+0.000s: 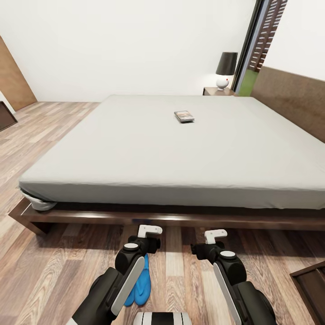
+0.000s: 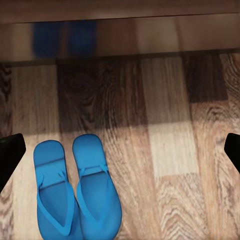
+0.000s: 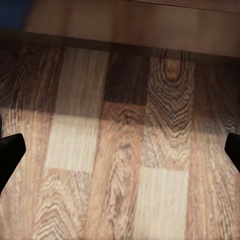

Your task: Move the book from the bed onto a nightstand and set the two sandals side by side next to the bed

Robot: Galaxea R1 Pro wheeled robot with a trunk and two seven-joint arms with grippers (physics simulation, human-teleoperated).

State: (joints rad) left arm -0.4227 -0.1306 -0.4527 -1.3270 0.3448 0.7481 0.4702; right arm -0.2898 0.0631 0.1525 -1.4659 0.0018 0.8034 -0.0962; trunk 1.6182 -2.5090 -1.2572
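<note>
At the side of the bed [image 1: 171, 149], on the plank floor [image 1: 49, 271], I stand with both arms low in front of me. My left gripper [image 1: 145, 238] and right gripper [image 1: 208, 241] hover over the boards; in the wrist views the dark finger tips sit at the far edges of each frame, so I read both as spread wide and holding nothing. The two sandals [image 2: 76, 187] lie flat, side by side and touching, heels toward the bed frame, just under my left arm at about 7 o'clock from the left gripper in the head view. That part looks done, in my judgement. The book [image 1: 184, 116] lies flat near the middle of the mattress, off at 12 o'clock, well apart from either gripper. The nightstand [image 1: 219, 91] with its lamp [image 1: 225, 70] stands past the far corner at about 1 o'clock. Risks as I see them: reaching from here likely falls short, and leaning in could press my arms into the frame. Rolling my base around the bed could clip the sandals and split the pair. A thin book on a soft mattress may slide away rather than lift.
</note>
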